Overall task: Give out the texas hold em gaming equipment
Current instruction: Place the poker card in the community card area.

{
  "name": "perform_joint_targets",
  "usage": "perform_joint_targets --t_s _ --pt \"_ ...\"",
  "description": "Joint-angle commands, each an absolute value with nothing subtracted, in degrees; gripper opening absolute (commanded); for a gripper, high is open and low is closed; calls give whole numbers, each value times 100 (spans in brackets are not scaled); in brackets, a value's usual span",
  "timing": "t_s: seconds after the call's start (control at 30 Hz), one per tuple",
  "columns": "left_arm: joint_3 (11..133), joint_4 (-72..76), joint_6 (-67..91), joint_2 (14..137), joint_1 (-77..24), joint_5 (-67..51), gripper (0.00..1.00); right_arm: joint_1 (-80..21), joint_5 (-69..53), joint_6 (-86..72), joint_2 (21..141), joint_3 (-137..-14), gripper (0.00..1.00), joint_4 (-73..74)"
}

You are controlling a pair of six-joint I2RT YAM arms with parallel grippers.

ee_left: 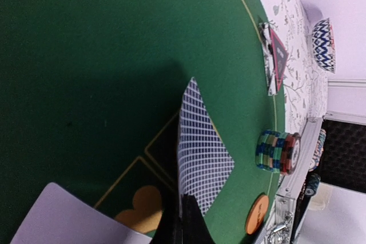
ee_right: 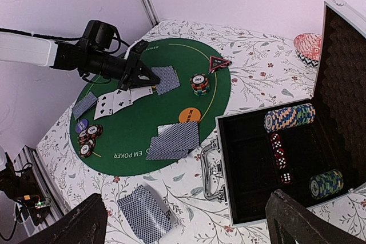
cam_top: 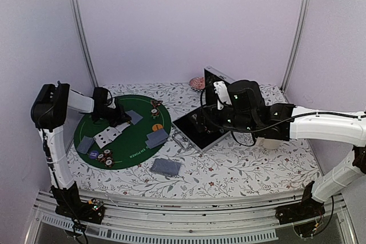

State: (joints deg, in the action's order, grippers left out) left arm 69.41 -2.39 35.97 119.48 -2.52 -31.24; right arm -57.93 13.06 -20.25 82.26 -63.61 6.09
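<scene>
My left gripper is shut on the edge of one grey-blue-backed card, held low over the far part of the green mat. Face-up cards lie just beside it. A striped chip stack and the orange button sit near the mat's right edge. More face-down cards lie at the mat's near right, one card at its left, and loose chips at its near left. The deck lies on the cloth. My right gripper is open and empty, high above the case's left edge.
The open silver case holds chip rolls and red dice; its lid stands upright behind. A zigzag-patterned bowl is at the back. A red and black triangle rests on the mat's far edge. Walls enclose the table.
</scene>
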Motion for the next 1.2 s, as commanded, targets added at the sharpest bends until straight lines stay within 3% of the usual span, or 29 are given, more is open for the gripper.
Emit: perform_joint_targets --t_s 0.0,0.77,0.97,1.17 --pt "6791 -300 3522 11694 -287 -2917 0 -5756 1398 -1961 8277 -6534 99 630" --pt "6959 -492 3402 11647 -280 -2670 0 -5752 1424 -1951 8256 -6530 99 722" --pt "6987 -616 3350 11528 -281 -2532 18 -5752 1388 -1951 8257 -6547 99 730" --pt "6972 -764 3321 11350 -280 -2396 24 -5757 1365 -1958 8229 -6557 99 756"
